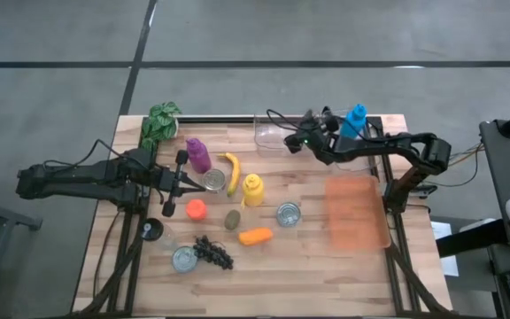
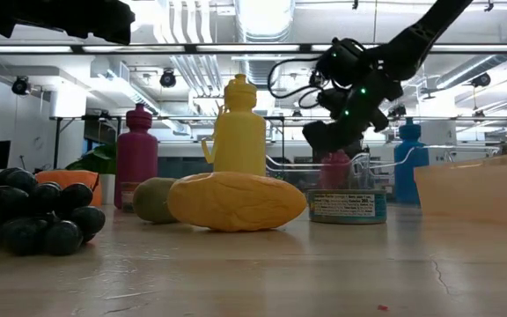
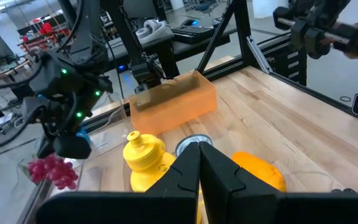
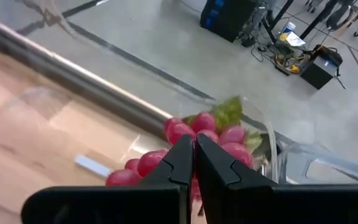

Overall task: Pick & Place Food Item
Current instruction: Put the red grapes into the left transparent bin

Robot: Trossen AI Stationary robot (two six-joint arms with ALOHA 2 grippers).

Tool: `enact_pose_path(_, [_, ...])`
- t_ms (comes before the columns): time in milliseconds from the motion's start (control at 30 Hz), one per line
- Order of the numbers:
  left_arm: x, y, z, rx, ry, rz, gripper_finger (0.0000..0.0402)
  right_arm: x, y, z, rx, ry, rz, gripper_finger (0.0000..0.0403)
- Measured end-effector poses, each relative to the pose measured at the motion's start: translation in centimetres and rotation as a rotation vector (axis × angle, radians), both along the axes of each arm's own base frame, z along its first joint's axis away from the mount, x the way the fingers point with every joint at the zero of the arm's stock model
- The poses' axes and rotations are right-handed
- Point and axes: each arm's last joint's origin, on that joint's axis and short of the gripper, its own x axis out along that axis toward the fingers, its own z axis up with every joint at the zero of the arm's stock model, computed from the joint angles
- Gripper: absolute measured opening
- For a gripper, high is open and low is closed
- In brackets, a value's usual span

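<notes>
A bunch of red grapes [image 4: 219, 134] with a green leaf hangs at my right gripper [image 4: 193, 152], which is shut on it over a clear container [image 1: 271, 133] at the table's far edge. The bunch also shows in the left wrist view [image 3: 51, 171] and the low view [image 2: 334, 167]. Whether the grapes rest on the container's floor, I cannot tell. My left gripper [image 3: 199, 168] is shut and empty. It is above the table's left middle [image 1: 180, 182], near the purple bottle [image 1: 197, 155] and a can [image 1: 212, 180]. My right gripper holds the red grape bunch near its top [image 4: 197, 127], pinched between the two fingers. The fingers slant down from the table's right. The gripper hides the exact place of contact. The bunch hangs below the fingers [image 3: 67, 146], within the clear container's rim [image 4: 272, 146].
Mid-table lie a banana [image 1: 231, 173], yellow bottle [image 1: 252, 189], kiwi [image 1: 233, 219], orange fruit [image 1: 255, 236], red-orange fruit [image 1: 196, 209], dark grapes [image 1: 212, 252] and cans [image 1: 288, 213]. A leafy green [image 1: 162, 124] is far left, a blue bottle [image 1: 355, 120] far right, an orange bin [image 1: 357, 211] right.
</notes>
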Motion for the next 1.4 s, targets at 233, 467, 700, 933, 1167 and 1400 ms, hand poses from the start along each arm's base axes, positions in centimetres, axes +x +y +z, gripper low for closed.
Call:
enact_pose_path(233, [0.00,0.00,0.00,0.000,0.000,0.000,0.0010,-0.63,0.21,-0.99,0.013,0.074,0.030,0.0008])
enact_pose_path(467, [0.01,0.00,-0.03,0.000,0.001,0.000,0.0010,-0.53,0.23,-1.02,0.013,0.165,0.120,0.0008])
enact_pose_path(700, [0.00,0.00,-0.03,0.000,0.001,0.000,0.0010,-0.49,0.26,-1.05,0.006,0.234,0.177,0.0008])
enact_pose_path(933, [0.00,0.00,-0.10,0.000,0.003,0.000,0.0010,-0.52,0.26,-1.09,0.005,0.260,0.191,0.0008])
enact_pose_path(1167, [0.03,0.00,-0.39,0.000,0.005,0.000,0.0010,-0.57,0.28,-0.85,-0.013,0.301,0.212,0.0008])
enact_pose_path(1400, [0.03,0.00,-0.37,0.001,0.002,0.000,0.0010,-0.69,0.34,-0.29,-0.035,0.327,0.231,0.0008])
